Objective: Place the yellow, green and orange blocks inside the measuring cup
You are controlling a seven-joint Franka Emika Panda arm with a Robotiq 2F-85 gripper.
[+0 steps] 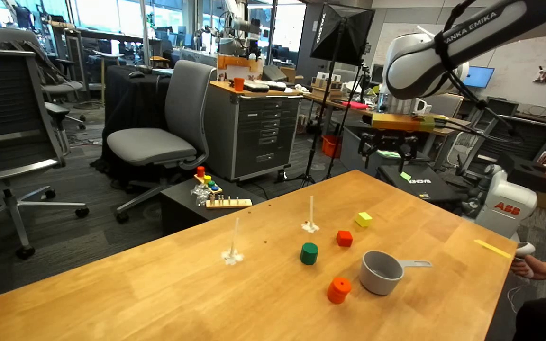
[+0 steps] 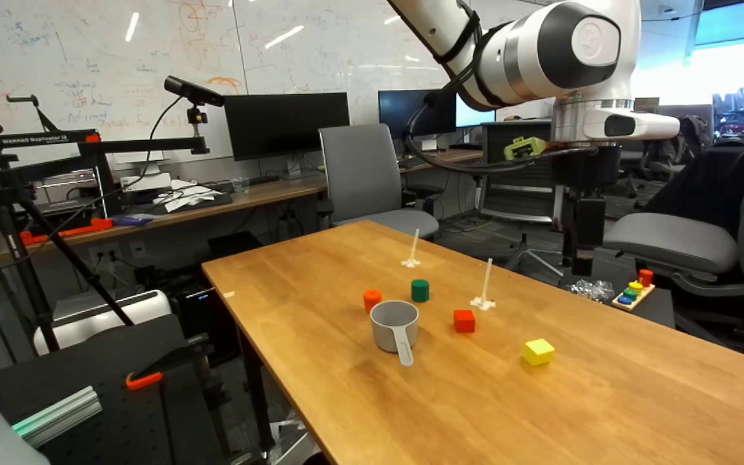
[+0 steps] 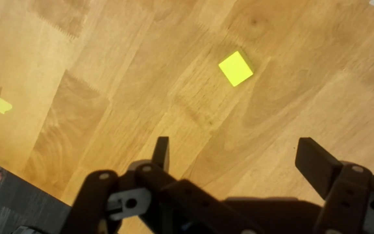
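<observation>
The yellow block (image 1: pixel 363 219) (image 2: pixel 538 352) (image 3: pixel 235 69) lies on the wooden table, apart from everything else. A dark green cylindrical block (image 1: pixel 309 254) (image 2: pixel 420 290) stands upright on the tabletop. Close beside the grey measuring cup (image 1: pixel 380 280) (image 2: pixel 385 336) is the orange block (image 1: pixel 339 290) (image 2: pixel 372 300), outside it. In an exterior view, the part of the cup's inside that shows holds no block. High over the table hangs my gripper (image 1: pixel 383 160) (image 3: pixel 232 143), open, fingers wide apart with nothing between them. In the wrist view the yellow block appears beyond the fingertips; green, orange and cup are outside that view.
A red block (image 1: pixel 344 238) (image 2: pixel 464 321) sits between the yellow and green blocks. Two thin upright pegs, a nearer peg (image 1: pixel 234 237) and a farther peg (image 1: pixel 311 210), are fixed to the table. Yellow tape (image 1: pixel 492 248) marks one edge, where a person's hand (image 1: pixel 531 266) shows.
</observation>
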